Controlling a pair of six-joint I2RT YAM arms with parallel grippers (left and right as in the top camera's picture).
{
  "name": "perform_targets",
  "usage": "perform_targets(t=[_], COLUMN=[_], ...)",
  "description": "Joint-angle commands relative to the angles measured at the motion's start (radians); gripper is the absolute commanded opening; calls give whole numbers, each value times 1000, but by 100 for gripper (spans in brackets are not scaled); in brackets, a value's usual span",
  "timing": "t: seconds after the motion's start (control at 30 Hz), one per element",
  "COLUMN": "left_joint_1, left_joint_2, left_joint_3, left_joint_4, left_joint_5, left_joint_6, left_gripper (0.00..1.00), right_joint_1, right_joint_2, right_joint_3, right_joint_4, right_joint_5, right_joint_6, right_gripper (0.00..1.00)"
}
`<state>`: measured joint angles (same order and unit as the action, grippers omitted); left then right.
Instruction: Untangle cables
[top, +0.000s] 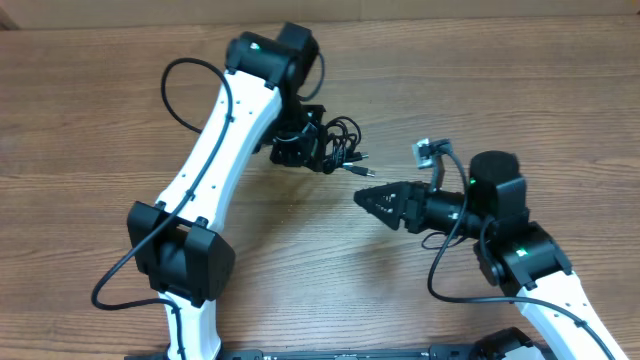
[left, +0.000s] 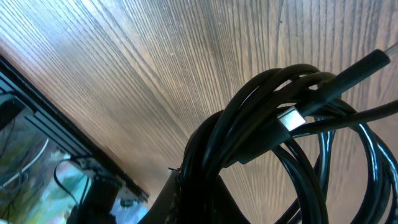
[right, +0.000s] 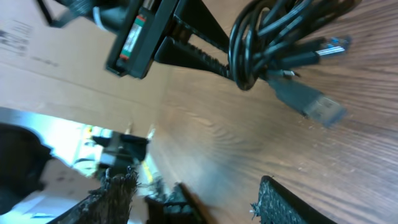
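Note:
The cables form a tangled black bundle at the table's upper middle, with one plug sticking out toward the lower right. My left gripper is shut on the bundle's left side. In the left wrist view the looped cables rise from between the jaws, with a silver-tipped connector among them. My right gripper points left, just below and right of the bundle, apart from it. Seen from the right wrist, its fingers stand apart with only bare wood between them. The cables and a grey plug lie ahead.
The wooden table runs across the whole overhead view. Thicker black arm wiring loops beside the left arm and the right arm. The arm bases sit at the table's front edge. A cardboard surface shows beyond the table.

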<state>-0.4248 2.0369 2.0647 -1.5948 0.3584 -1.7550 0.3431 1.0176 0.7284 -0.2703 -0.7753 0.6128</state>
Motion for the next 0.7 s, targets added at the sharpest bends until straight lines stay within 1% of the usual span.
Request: perform_targets(t=[0.0, 0.23, 0.53, 0.67], left_joint_1=[-32, -79, -140, -166], left_joint_2=[-8, -8, -8, -8], left_joint_3=[27, 27, 27, 27], left_joint_4=[-5, -2, 7, 17], left_joint_5=[-97, -128, -122, -122], left_joint_6=[-64, -78, -93, -112], left_gripper=[5, 5, 4, 4], right_joint_1=[45, 74, 74, 75], right_joint_2=[1, 2, 46, 56], right_joint_3=[20, 20, 20, 20], right_joint_4=[3, 0, 0, -1], right_joint_5=[174, 283, 296, 296], right_joint_6=[-60, -73, -94, -93], right_gripper=[64, 64, 63, 61])
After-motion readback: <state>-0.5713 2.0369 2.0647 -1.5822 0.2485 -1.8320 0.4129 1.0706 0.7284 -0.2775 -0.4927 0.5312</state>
